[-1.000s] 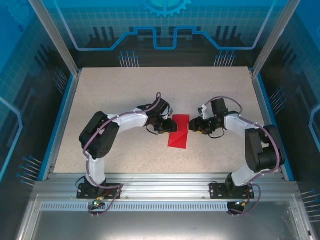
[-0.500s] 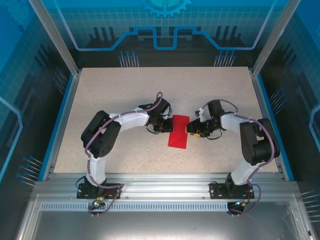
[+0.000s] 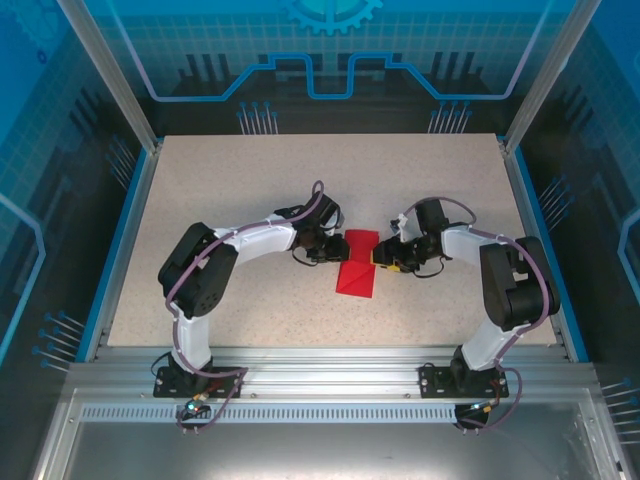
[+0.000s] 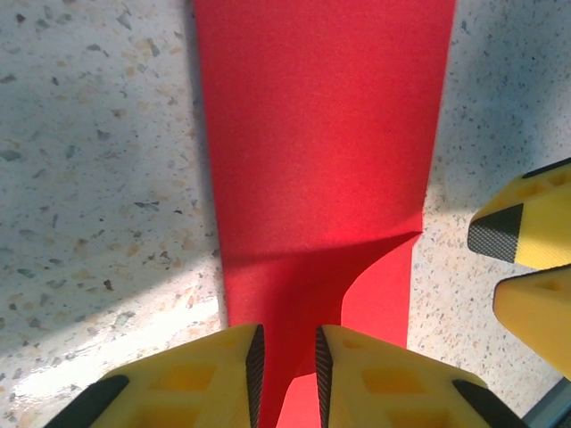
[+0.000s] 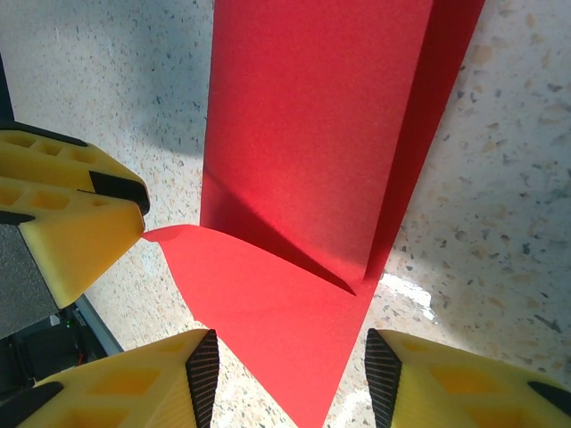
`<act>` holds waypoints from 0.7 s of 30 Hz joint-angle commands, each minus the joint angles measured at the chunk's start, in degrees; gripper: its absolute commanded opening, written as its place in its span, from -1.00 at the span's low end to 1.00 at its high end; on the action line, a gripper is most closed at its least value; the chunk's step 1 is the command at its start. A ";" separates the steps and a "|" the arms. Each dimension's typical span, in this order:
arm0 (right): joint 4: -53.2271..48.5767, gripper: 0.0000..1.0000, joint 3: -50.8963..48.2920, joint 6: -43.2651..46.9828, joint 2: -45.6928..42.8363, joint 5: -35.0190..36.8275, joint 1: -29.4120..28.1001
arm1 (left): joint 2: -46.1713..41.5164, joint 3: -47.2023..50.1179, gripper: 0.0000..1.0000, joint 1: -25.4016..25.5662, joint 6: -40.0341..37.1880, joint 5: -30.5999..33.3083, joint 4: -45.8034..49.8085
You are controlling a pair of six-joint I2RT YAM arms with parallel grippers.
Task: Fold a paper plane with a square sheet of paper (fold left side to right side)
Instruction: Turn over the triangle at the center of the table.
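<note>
I am working over the speckled table (image 3: 200, 200), and the square sheet of paper (image 3: 357, 268), already creased into a narrower red shape, is lying flat on it between my two grippers, which are facing each other across it.

My left gripper (image 4: 285, 334) is sitting low at the paper's edge nearest it. Its fingers are standing only a narrow slit apart, with red showing in the slit. I judge that it is not clamping anything, though I cannot tell whether the sheet's edge is reaching up between the pads or just lying beneath them.

My right gripper (image 5: 290, 343) is standing with its fingers well apart and is holding nothing. The paper's pointed end is lying under the gap between its fingers.

A flap (image 5: 259, 276) is lifting slightly off the layer below, just ahead of my right fingers and beside my left fingertip, and is casting a shadow along the crease (image 5: 294, 254).

What is worrying me:
- If my left gripper closes on one layer only, the fold could drag open.
- With my right gripper not pressing down, the whole sheet could slide or turn.
- A skewed pull would be setting the crease crooked.
</note>
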State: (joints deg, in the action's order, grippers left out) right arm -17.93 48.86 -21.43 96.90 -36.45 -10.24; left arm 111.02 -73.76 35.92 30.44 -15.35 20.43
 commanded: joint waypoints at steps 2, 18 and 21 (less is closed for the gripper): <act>-0.70 0.00 0.97 -0.06 0.12 -0.02 -0.59 | 1.97 -0.76 -0.45 -0.48 -0.49 -3.54 -1.51; -0.89 0.00 0.97 -0.01 -0.53 0.15 -0.49 | -4.57 3.12 -0.18 -0.50 -0.77 -2.51 -3.68; -0.87 0.00 0.97 0.01 -0.47 0.15 -0.53 | -2.74 2.37 -0.16 -0.40 -0.73 -3.29 -3.64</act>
State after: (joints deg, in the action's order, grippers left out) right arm -17.98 48.86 -21.43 96.88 -36.45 -10.24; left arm 107.70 -71.29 35.94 30.41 -17.85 17.02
